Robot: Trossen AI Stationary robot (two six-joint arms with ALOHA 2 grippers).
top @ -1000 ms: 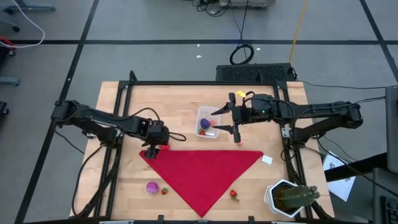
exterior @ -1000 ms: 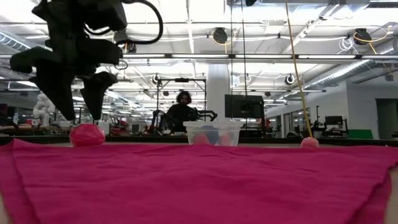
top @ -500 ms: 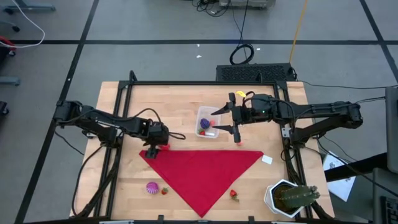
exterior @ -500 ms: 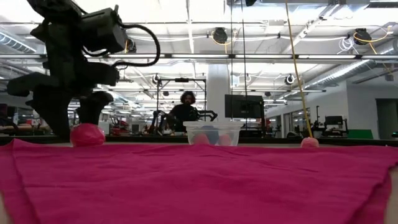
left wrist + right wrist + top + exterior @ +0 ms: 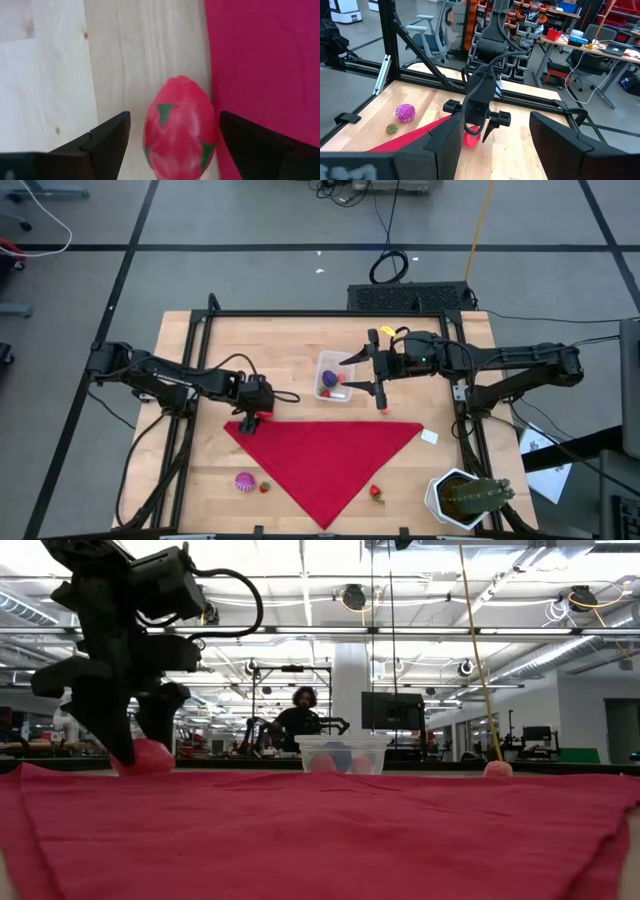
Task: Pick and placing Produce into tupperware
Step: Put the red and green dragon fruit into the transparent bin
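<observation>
At the upper left corner of the red cloth (image 5: 325,460), the left gripper (image 5: 250,418) hangs low with its fingers (image 5: 107,137) spread wide on either side of a pinkish-red egg-shaped fruit (image 5: 179,127) with little green triangle marks on it. The fruit sits on the bare wood right against the cloth's edge, with a gap between it and each finger, so nothing's gripped there. The tupperware (image 5: 335,376) is up near the middle of the table (image 5: 290,340), clear with rounded corners, with a purple piece (image 5: 328,377) and something red inside. The right gripper (image 5: 378,370) hovers just beside the tub's right side, fingers partly apart and empty. Down near the front edge there's a striped magenta ball (image 5: 244,481) with a small strawberry (image 5: 265,486) next to it, another strawberry (image 5: 377,493) by the cloth's lower tip, and a potted cactus (image 5: 470,498) in the right corner. Plenty of open wood left of the tub
</observation>
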